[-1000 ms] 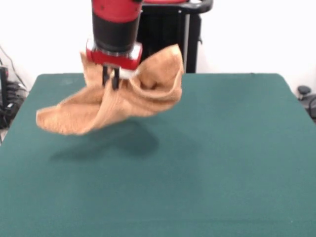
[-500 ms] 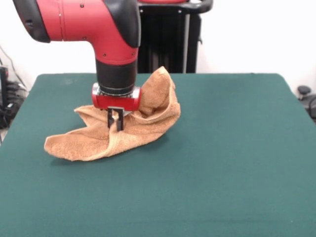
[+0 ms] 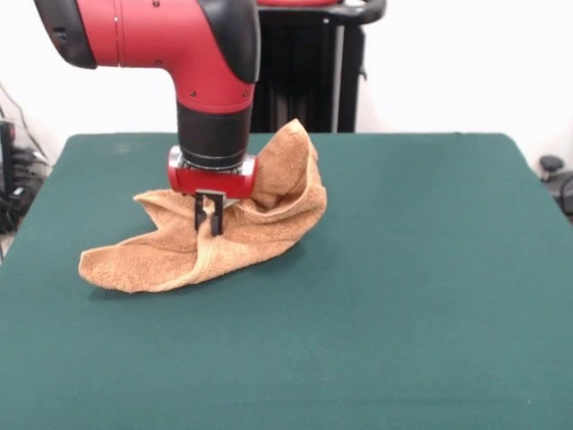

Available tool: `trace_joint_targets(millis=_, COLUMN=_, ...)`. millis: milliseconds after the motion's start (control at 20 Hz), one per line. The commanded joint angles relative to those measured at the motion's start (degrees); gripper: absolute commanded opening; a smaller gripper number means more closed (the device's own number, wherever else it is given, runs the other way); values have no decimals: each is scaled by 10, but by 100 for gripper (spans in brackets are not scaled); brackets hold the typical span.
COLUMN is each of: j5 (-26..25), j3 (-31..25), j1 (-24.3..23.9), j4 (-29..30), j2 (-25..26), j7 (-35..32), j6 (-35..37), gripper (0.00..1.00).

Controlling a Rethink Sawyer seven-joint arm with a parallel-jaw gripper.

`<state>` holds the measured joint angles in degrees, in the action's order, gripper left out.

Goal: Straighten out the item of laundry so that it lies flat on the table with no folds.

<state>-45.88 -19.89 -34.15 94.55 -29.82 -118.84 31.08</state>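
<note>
The item of laundry (image 3: 233,242) is an orange-tan terry towel, bunched and folded on the green table (image 3: 403,296), left of centre. Its left end lies flat on the cloth while its right part stands up in a peak behind the arm. My gripper (image 3: 210,224) comes straight down onto the towel's middle ridge. Its two black fingers (image 3: 218,215) are shut on a pinched fold of the towel, holding that fold slightly raised.
A black stand (image 3: 304,72) rises behind the table's far edge. Dark items sit off the table at the left edge (image 3: 13,170) and right edge (image 3: 555,175). The green top stretches wide to the right and front of the towel.
A second ago the towel hung in the air under the gripper. It has come down with the arm and now rests on the table; little moved in the last half second.
</note>
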Motion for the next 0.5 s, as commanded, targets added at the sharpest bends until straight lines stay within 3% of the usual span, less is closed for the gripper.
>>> trace_joint_targets(millis=50, j5=-8, j3=41, j1=34, j4=45, j2=56, j7=-81, j6=-55, gripper=0)
trace_joint_targets(millis=500, j5=19, j3=64, j1=45, j4=60, j2=49, j7=-75, j6=-63, gripper=0)
